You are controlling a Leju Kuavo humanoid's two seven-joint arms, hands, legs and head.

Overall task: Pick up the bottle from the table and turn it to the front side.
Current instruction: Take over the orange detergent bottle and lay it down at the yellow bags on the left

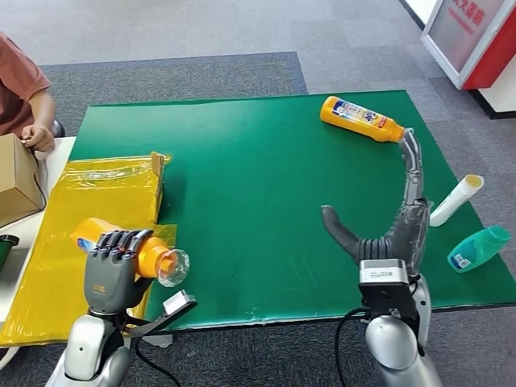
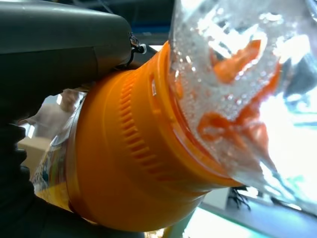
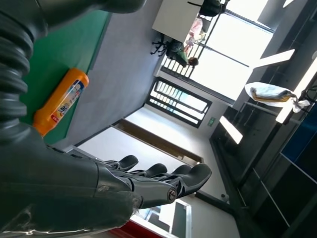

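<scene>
We log the green table mat (image 1: 243, 185) first, the largest thing here, spread over grey carpet. At its 9 o'clock edge lies a yellow plastic sheet (image 1: 55, 266) with a low yellow tray wall (image 1: 157, 181) standing at its inner side. Past that, at 10 o'clock, a person in a red sleeve (image 1: 21, 81) has a hand on a cardboard box (image 1: 15, 181). At 1 o'clock off the mat stands a red-and-white sign panel (image 1: 480, 36); its characters are cut off and we cannot read them.

On the mat at 1 o'clock an orange bottle (image 1: 360, 118) lies on its side, cap pointing toward 3 o'clock, with a blue and white label; its print is too small for us to read. At 3 o'clock, near the mat's edge, a white tube (image 1: 456, 200) lies tilted, and just below it a teal bottle (image 1: 478, 247) lies on its side with a small label.

The left hand (image 1: 113, 270) sits at 7 o'clock over the yellow sheet, fingers wrapped over the held orange bottle (image 1: 152, 256). That bottle lies level in the grip, its clear domed cap (image 2: 232, 84) pointing toward 3 o'clock and jutting past the fingers, orange collar (image 2: 127, 163) close behind it.

The right hand (image 1: 398, 218) stands at 4 o'clock, holding nothing, thumb spread wide toward 9 o'clock and fingers stretched straight toward 12. Its fingertips (image 1: 409, 141) reach the cap end of the far orange bottle; we cannot tell whether they touch it.
</scene>
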